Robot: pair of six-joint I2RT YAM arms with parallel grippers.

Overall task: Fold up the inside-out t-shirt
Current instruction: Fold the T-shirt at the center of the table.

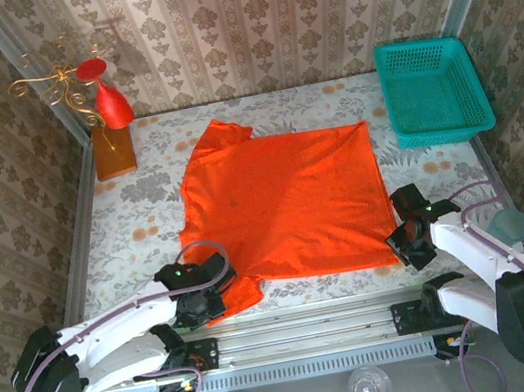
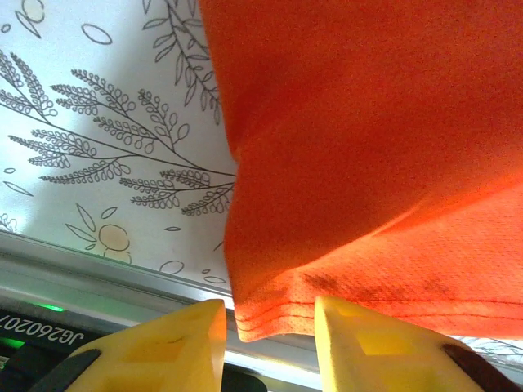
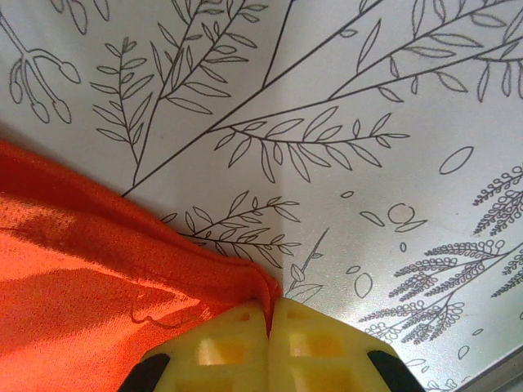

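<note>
Top external: orange-red t-shirt lies spread mostly flat on the floral table, roughly centre, one sleeve poking toward the back-left, another bunched at the near-left corner by the table's front edge. L gripper sits at that near-left corner, R gripper at the near-right corner of the hem. Teal basket is at back right, well apart from the shirt; red ornament w/ gold wire at back left. Left wrist view: L gripper has its yellow fingers apart, stitched shirt edge drooping just into the gap, not squeezed. Right wrist view: R gripper has fingers pressed together, pinching the corner of the fabric, which bunches into small folds right at the tips; rest of that corner rests on the table.
</note>
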